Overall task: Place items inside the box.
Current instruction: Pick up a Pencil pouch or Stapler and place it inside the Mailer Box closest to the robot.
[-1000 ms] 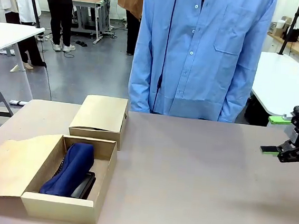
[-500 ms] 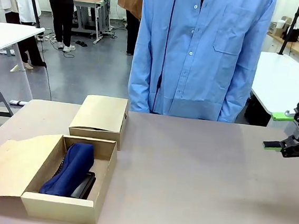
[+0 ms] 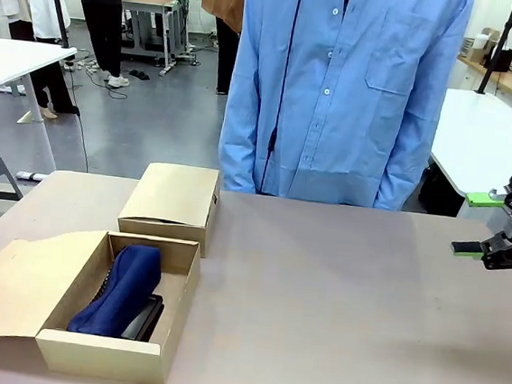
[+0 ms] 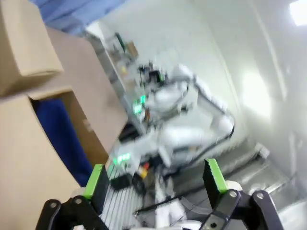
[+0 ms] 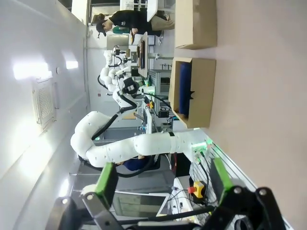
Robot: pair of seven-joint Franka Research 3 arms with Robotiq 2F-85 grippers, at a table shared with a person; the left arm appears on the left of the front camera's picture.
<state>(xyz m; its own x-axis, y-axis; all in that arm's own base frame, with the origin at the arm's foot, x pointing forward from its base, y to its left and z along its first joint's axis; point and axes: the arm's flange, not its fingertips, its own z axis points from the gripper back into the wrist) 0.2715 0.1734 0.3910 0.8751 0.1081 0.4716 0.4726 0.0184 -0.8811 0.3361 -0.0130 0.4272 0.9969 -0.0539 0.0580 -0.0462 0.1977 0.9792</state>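
Observation:
An open cardboard box [image 3: 178, 280] sits at the table's near left, its flap folded out to the left. Inside lies a navy blue fabric pouch [image 3: 122, 287] over a black item [image 3: 142, 319], perhaps a stapler. The box [image 5: 204, 91] and pouch [image 5: 184, 88] also show far off in the right wrist view, and the pouch [image 4: 60, 138] in the blurred left wrist view. My right gripper [image 3: 479, 224] hangs open and empty above the table's far right edge; its green pads [image 5: 107, 178] are spread. My left gripper [image 4: 154, 179] is open with nothing between its fingers.
A closed cardboard box [image 3: 170, 199] stands just behind the open one. A person in a blue shirt [image 3: 338, 91] stands at the far side of the table, hands out of view. The brown tabletop [image 3: 336, 300] stretches bare across the middle and right.
My right gripper has drifted slightly right and up toward the table's edge. The box, its contents and the person have not moved.

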